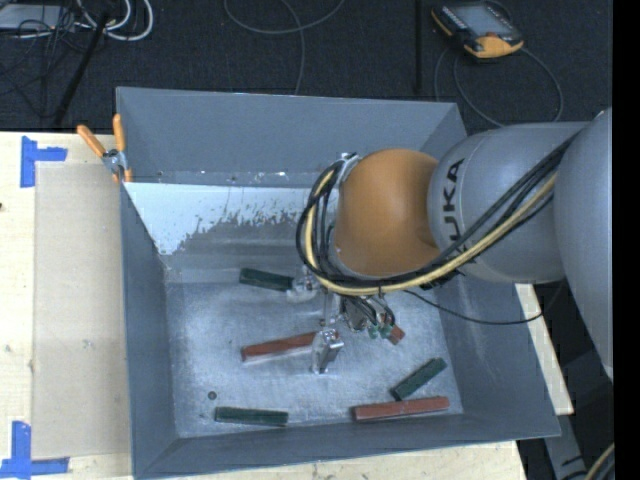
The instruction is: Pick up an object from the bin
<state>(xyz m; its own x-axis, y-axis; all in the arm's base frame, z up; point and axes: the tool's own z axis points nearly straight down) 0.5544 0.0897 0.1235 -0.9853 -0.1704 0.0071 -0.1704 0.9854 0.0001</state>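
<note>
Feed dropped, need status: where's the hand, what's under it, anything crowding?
Hand down at end of reddish-brown flat stick, centre of bin. Dark green stick nearby lies apart. Nothing on the stick.

Orange-and-grey handheld device [478, 28] lying on dark floor [330, 63], white cables [128, 10] bunched well apart

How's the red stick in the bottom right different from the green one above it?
The red stick is longer than the green stick. The red stick lies almost level; the green stick slants up to the right. Both are thin, flat bars.
</note>
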